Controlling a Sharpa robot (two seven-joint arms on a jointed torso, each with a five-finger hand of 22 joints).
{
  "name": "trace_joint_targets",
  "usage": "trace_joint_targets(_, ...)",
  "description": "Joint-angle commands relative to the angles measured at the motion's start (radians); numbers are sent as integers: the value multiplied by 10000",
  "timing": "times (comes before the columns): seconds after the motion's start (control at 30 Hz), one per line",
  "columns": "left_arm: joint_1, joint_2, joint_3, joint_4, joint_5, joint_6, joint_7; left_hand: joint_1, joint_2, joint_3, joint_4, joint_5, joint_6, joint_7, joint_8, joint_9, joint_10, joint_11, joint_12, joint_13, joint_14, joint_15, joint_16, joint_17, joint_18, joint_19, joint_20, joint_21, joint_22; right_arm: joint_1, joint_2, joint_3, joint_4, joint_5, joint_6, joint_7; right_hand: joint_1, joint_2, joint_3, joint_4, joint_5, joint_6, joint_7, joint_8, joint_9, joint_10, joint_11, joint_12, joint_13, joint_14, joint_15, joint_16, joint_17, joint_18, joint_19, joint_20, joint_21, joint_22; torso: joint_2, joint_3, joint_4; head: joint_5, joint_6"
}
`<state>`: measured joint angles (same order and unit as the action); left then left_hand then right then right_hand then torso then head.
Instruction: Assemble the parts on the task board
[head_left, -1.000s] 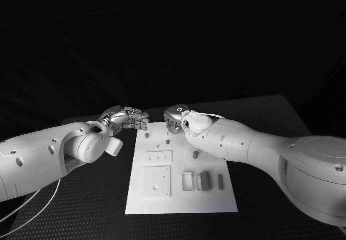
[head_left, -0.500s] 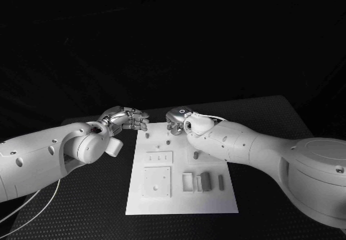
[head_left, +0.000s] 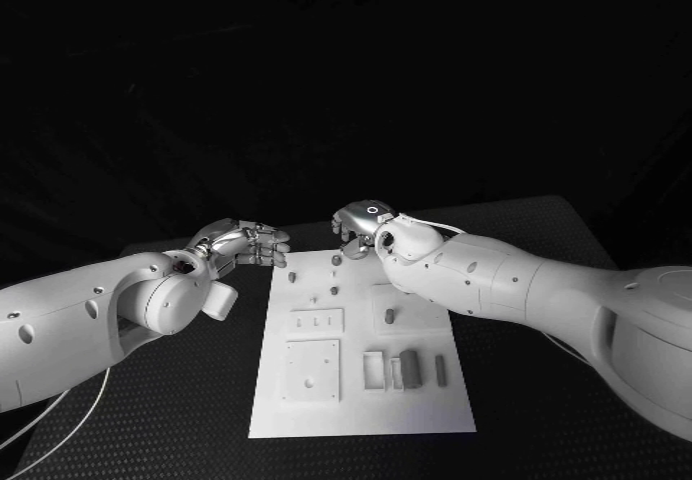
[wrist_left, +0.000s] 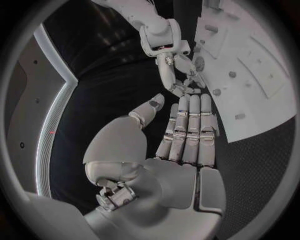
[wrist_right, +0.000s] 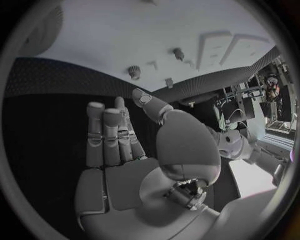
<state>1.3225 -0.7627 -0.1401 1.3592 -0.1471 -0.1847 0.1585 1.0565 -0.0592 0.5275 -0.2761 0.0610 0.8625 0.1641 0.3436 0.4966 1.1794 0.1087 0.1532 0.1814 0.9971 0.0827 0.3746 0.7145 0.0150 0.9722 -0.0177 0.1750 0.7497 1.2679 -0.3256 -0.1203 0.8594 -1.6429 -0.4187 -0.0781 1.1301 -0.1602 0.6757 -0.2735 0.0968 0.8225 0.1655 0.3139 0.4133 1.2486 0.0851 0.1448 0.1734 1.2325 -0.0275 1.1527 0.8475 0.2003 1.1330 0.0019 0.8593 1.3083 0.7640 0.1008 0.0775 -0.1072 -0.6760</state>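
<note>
Left hand (head_left: 242, 243) empty, fingers straight and side by side, just beside task board (head_left: 361, 400) far corner. Right hand (head_left: 356, 222) empty, fingers extended, above far edge; small parts (head_left: 336, 259) below it.

Dim, black surround — bright task board (head_left: 364, 350), wrist views bent at rims

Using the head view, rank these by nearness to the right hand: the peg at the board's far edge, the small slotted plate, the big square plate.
From the right hand:
1. Peg, at the task board's far edge, just below the hand.
2. Small slotted plate, mid-board, left of centre.
3. Big square plate, nearer the robot, left side.
</note>
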Motion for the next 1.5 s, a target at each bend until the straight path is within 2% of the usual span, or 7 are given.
trace_joint_targets(0.03,13,20,9,-15,-13,-93,52,-40,-74,-75,-19,-36,-48,97,-105,9,125,-11,-21,36,87,34,-87,41,157,-2,31,-56,23,149,-411,169,554,922,-48,-55,-200,-86,-96,117,-24,75,-93,109,61,500,-301,522,615,5,-269,312,108,615,82,-107,203,243,-11,0,821,-33,102)
trace_joint_targets(0.2,10,67,3,-162,-13,-60,81,-39,-79,-76,-20,-36,-62,106,-117,10,110,-5,-38,38,75,42,-110,50,156,-12,37,-67,26,373,-1194,420,1216,1964,870,5,-339,-376,-270,221,-16,90,-137,215,228,-198,-544,3374,4896,-142,-642,705,78,615,32,-192,450,216,-30,10,770,-30,230)
trace_joint_targets(0.27,8,72,-1,-216,-13,-58,90,-39,-79,-76,-20,-36,-66,108,-120,12,101,-1,-47,38,68,46,-119,54,156,-16,40,-72,28,472,-1513,494,1418,2189,1284,42,-423,-320,-337,275,-9,72,-288,187,234,-444,-545,4770,6432,-147,-526,1040,223,615,39,-188,576,234,-53,35,691,20,270)
trace_joint_targets(0.43,0,128,-14,-401,-13,-17,113,-39,-73,-76,-18,-35,-72,111,-125,13,88,6,-59,39,62,51,-133,60,156,-21,44,-78,30,677,-2285,554,1571,2189,2228,204,-623,-545,-334,358,-20,12,-167,70,228,-2030,-454,8930,10390,-498,-278,2756,1243,615,-75,-214,1027,242,-103,67,555,103,403)
trace_joint_targets(0.6,-13,165,-21,-495,-13,25,116,-38,-69,-75,-18,-36,-78,114,-130,14,81,10,-68,41,58,54,-143,65,157,-24,47,-83,32,691,-2540,548,1442,1708,2745,448,-791,-405,-721,144,-37,-87,-115,33,279,-2147,-425,9863,10809,-256,-360,3356,1927,615,-109,-313,1428,228,-137,99,463,146,472)
trace_joint_targets(1.07,-47,192,-25,-518,-13,59,84,-35,-54,-72,-15,-35,-83,118,-134,18,78,13,-78,46,57,56,-159,77,159,-26,50,-89,37,353,-2487,230,1246,29,2832,284,-838,-514,-790,133,-24,-593,-222,-209,174,-2197,-519,10326,10841,-30,-438,3608,2331,615,-131,-365,1606,205,-112,78,527,-17,537)
trace_joint_targets(1.5,-76,216,-25,-570,-13,105,73,-41,-50,-76,-11,-36,-95,124,-144,21,71,18,-91,51,57,60,-175,91,160,-29,55,-97,42,85,-2474,212,990,21,2814,317,-877,-488,-770,215,-23,-612,-209,-199,168,-2225,-510,10393,10815,-1,-433,3655,2386,615,-134,-375,1641,202,-102,54,525,-88,510)
